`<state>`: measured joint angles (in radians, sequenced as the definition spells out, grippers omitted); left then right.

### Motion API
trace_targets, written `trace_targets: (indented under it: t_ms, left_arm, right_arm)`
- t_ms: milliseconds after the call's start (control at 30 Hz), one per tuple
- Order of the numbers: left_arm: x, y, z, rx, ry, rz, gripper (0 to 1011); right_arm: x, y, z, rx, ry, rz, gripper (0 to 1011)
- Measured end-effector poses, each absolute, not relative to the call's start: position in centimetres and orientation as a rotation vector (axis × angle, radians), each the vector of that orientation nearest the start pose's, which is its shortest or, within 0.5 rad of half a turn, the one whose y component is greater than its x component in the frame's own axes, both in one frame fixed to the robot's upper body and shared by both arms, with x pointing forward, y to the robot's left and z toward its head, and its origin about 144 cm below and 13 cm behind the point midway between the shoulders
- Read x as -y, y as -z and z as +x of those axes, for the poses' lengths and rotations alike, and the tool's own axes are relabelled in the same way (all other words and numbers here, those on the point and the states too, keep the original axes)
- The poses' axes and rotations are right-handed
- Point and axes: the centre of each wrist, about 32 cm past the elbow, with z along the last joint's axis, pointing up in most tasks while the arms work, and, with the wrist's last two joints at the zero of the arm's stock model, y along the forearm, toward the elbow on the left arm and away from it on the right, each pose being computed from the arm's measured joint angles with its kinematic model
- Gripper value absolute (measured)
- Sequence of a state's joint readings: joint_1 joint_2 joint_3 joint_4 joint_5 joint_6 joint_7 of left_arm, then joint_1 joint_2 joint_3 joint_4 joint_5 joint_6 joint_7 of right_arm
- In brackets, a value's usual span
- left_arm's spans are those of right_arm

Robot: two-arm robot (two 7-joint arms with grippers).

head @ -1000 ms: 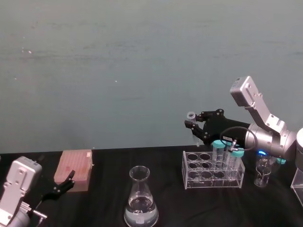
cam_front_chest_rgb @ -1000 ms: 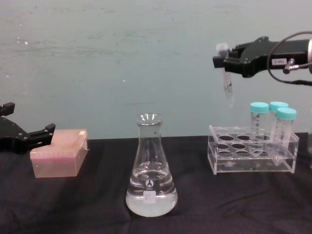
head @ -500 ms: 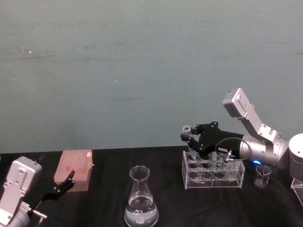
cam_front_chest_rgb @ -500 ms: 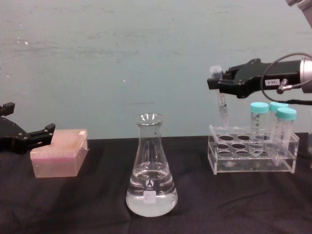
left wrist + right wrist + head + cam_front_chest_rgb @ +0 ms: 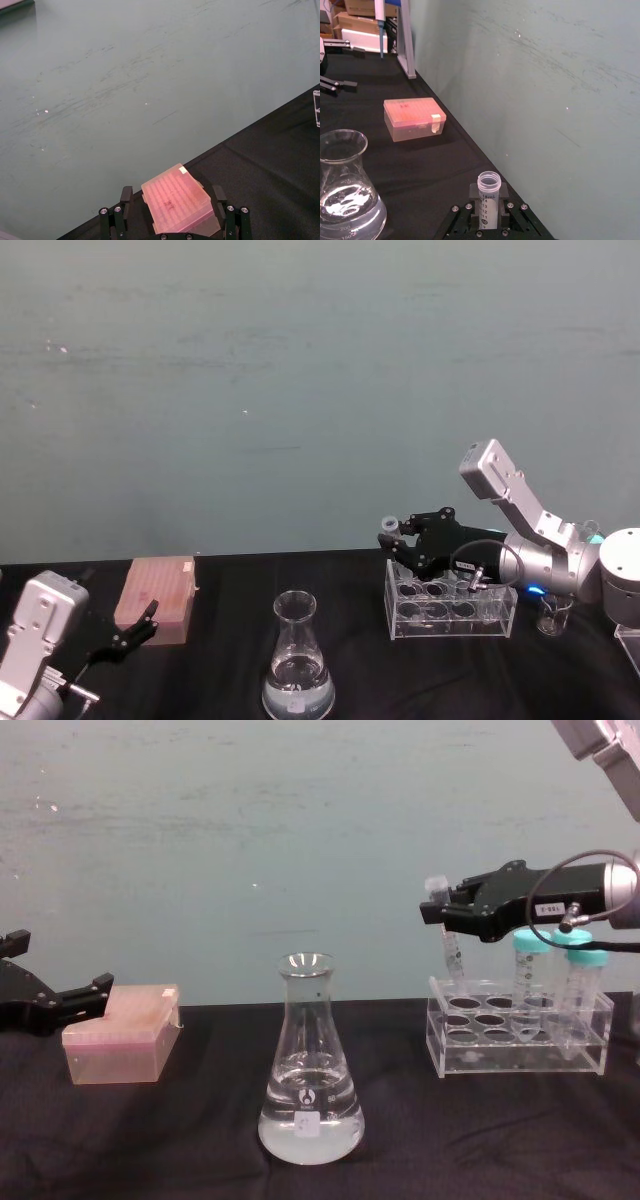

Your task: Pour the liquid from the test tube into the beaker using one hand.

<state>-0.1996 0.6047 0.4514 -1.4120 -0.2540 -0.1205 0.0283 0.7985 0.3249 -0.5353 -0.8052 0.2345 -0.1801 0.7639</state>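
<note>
My right gripper (image 5: 398,537) is shut on the test tube (image 5: 450,942), a slim clear tube with an open rim and printed marks (image 5: 488,199). The tube hangs nearly upright, its lower end at the top of the clear rack (image 5: 515,1045), over the rack's left end. Whether it holds any liquid cannot be told. The beaker (image 5: 309,1070), a tall conical flask, stands left of the rack with clear liquid (image 5: 310,1128) in its base. My left gripper (image 5: 143,620) rests open beside a pink box (image 5: 120,1035) at the far left.
Teal-capped tubes (image 5: 548,975) stand in the rack's right end. A small glass beaker (image 5: 553,612) sits right of the rack. The black table (image 5: 180,1140) has free room between the pink box and the flask. A stand with a pipette (image 5: 395,35) is far off.
My right gripper has come down and to the left with the test tube, from well above the rack to just over the rack's left end. The left arm has not moved.
</note>
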Motion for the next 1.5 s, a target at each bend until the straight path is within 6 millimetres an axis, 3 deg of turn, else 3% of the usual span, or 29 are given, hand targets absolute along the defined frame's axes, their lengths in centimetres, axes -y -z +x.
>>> trace_targets:
  t_ms: [967, 1500]
  left_arm:
    - [-31.0, -114.0, 48.9, 0.285, -1.248, 0.305, 1000]
    - [-31.0, -114.0, 48.9, 0.285, -1.248, 0.304, 1000]
  right_arm:
    - [28.3, -119.3, 65.6, 0.181, 0.64, -0.292, 213]
    - [28.6, -118.9, 65.5, 0.159, 0.649, -0.259, 212]
